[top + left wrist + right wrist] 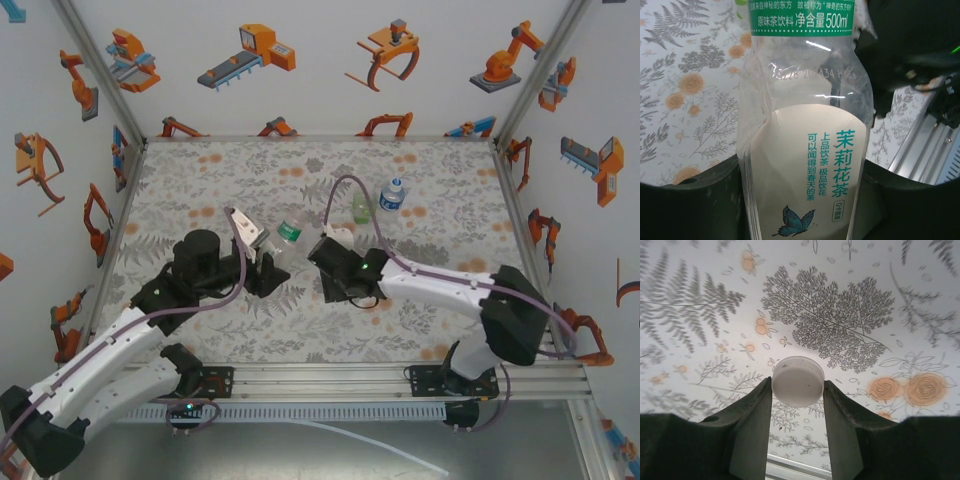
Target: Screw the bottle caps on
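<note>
left gripper (270, 246): jaws closed snug around the body of the colourless bottle (805, 125), the one with the green label band. It looks tipped rather than upright in the top view.
right gripper (798, 392): jaws pinched on the white cap (798, 381), gripping it by the rim and open only as wide as the cap.
where things are: cap and bottle sit close together over the middle of the table (200, 180). As far as I can tell they're not joined yet.
other bottles: the green-tinted bottle (361, 207) and blue-label bottle (392, 194) stand just beyond, on the far side right of centre.
what could bite: if the cap meets the mouth at a mismatched tilt, it cross-threads.
also: the thin plastic could squash or spin in the left grip once torque hits.
also 2: the cap is held by its edge only, so it could pop out.
neighbours: the right arm's elbow swing might clip the standing pair.
</note>
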You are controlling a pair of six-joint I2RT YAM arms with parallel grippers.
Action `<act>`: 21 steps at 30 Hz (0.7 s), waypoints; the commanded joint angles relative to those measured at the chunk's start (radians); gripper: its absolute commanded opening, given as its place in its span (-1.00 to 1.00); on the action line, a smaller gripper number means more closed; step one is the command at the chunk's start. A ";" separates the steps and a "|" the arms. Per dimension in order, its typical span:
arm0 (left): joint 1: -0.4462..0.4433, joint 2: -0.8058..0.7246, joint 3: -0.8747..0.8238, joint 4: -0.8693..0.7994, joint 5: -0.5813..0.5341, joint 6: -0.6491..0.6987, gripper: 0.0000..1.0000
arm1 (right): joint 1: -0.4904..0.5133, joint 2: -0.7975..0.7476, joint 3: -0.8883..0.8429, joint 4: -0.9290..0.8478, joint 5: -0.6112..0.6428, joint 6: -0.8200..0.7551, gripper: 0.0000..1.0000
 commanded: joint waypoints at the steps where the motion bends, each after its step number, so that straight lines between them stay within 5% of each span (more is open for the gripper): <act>1: 0.002 0.000 0.033 0.009 0.099 0.080 -1.00 | 0.002 -0.126 -0.023 0.032 0.053 -0.114 -0.49; 11: -0.056 -0.002 0.043 -0.036 0.243 0.312 -1.00 | 0.002 -0.511 -0.042 0.108 -0.037 -0.519 -0.68; 21: -0.115 0.002 0.107 -0.237 0.262 0.526 -1.00 | 0.001 -0.712 0.042 0.097 -0.411 -0.873 -0.78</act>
